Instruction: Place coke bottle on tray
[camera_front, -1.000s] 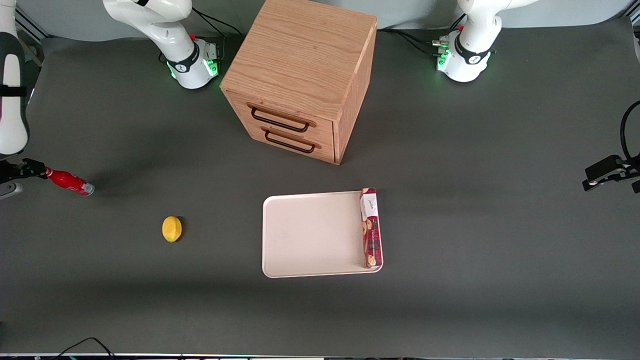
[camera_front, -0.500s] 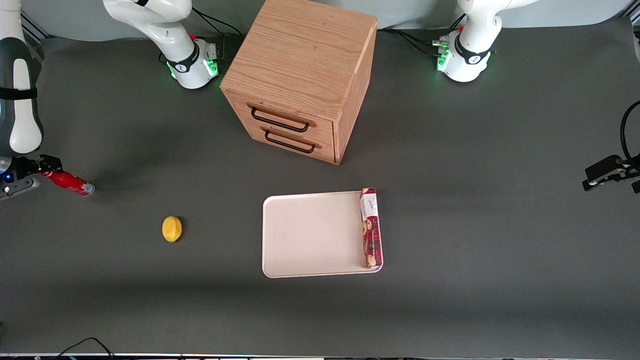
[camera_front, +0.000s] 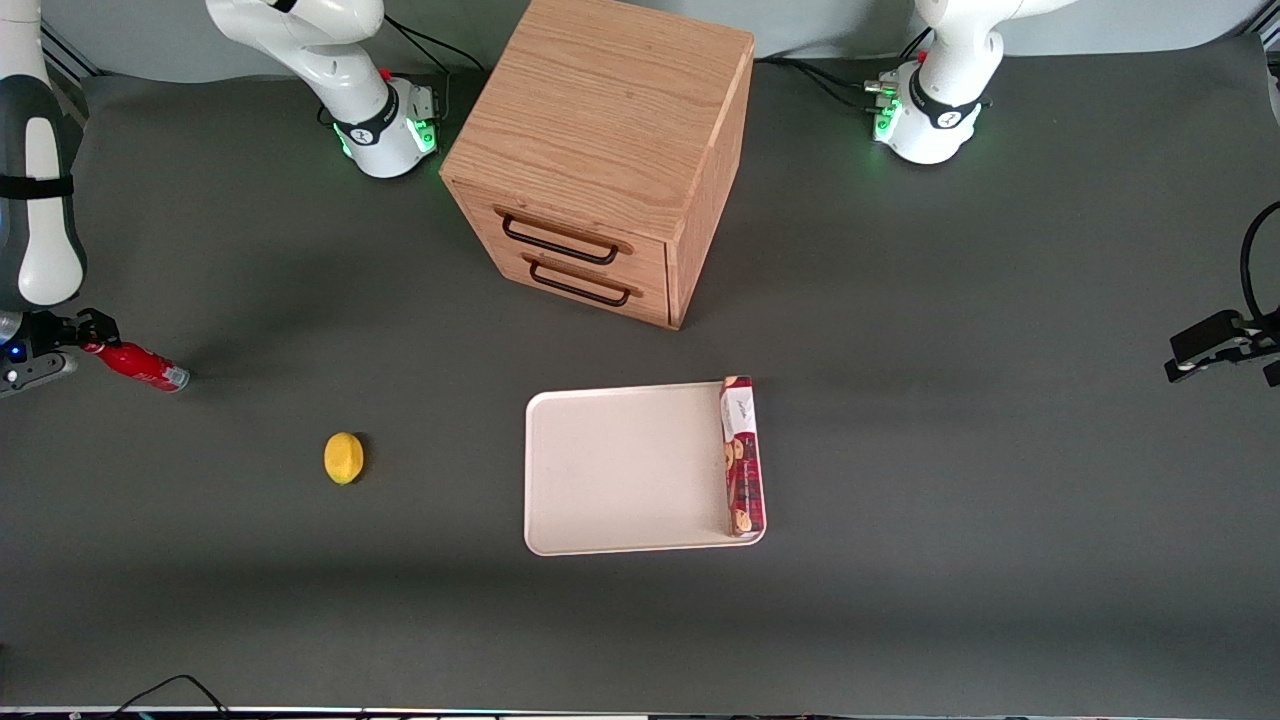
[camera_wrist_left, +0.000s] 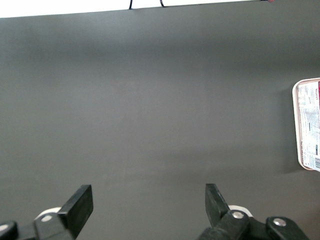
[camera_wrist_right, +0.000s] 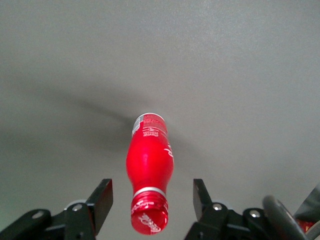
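Red and slim, the coke bottle (camera_front: 137, 363) stands upright on the dark table mat (camera_front: 900, 300), far toward the working arm's end, its cap pointing at our gripper (camera_wrist_right: 150, 199) and its silvery base pointing away. In the right wrist view we see our fingers (camera_wrist_right: 103, 197) spread wide, one on each flank of the neck and cap, neither touching, so we hold nothing yet. We judge the step in hand is the grasp: the neck is narrow and round, so we would do better to ease down until the pads straddle the fuller body, then close squarely across it, since a pinch at the cap alone could let the bottle swing or tip. Seen from the front camera, the lemon (camera_front: 344, 458) sits at about four o'clock from the bottle, and well past it the tray (camera_front: 620, 470) waits, with the biscuit box (camera_front: 742, 456) lying along its edge nearest the parked arm. The wooden drawer cabinet (camera_front: 600, 160) stands at twelve o'clock from the tray. We should aim for the tray's bare middle.
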